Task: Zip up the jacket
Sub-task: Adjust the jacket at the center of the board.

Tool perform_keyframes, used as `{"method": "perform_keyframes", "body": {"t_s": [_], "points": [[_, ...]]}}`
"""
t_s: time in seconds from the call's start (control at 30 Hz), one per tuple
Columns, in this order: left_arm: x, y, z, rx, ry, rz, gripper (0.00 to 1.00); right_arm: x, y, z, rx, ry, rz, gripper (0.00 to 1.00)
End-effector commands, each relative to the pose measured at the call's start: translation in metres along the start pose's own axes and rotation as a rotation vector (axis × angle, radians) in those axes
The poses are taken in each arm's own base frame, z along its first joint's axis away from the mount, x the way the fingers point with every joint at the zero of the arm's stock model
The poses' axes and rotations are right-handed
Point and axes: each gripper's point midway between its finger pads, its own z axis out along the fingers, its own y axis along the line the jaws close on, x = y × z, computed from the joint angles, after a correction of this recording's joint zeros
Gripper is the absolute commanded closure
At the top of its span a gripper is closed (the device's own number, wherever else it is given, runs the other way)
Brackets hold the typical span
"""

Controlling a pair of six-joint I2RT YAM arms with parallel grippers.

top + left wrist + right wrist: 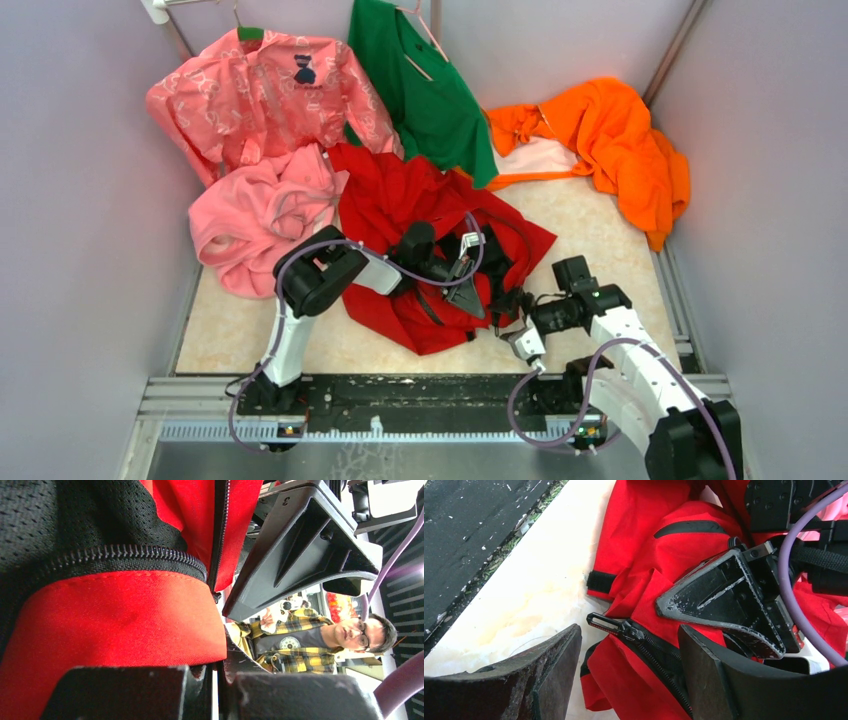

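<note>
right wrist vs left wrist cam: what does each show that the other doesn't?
Right wrist only: the zipper pull at the edge of the red jacket, the pale table, the open right gripper framing it, and the left gripper from outside. Left wrist only: black mesh lining and a person in a yellow plaid shirt. Both: the red jacket and its dark zipper teeth.

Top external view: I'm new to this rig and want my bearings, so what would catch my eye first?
The bright red jacket, crumpled mid-table, with both arms at it: the left gripper is shut on its fabric, the right gripper stands open by the zipper pull. A pink fleece lies to its left, a green garment and an orange garment behind.
</note>
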Motion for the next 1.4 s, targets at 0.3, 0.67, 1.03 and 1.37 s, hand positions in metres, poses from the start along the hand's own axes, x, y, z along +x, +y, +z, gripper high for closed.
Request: {"method": "perform_keyframes", "body": {"t_s": [0.3, 0.67, 1.03, 1.37], "points": [[0.004, -0.001, -0.001, 0.032, 0.023, 0.024, 1.00, -0.014, -0.022, 0.002, 0.058, -0.061, -0.115, 0.35], [0.000, 0.003, -0.001, -0.032, -0.034, 0.079, 1.00, -0.058, -0.043, -0.034, 0.111, -0.120, 0.244, 0.32], [-0.002, 0.007, 0.003, -0.106, -0.067, 0.152, 1.00, -0.035, -0.099, -0.078, 0.355, -0.145, 1.033, 0.39], [0.000, 0.009, 0.005, -0.111, -0.060, 0.178, 1.00, 0.023, -0.064, -0.101, 0.361, 0.092, 1.203, 0.45]]}}
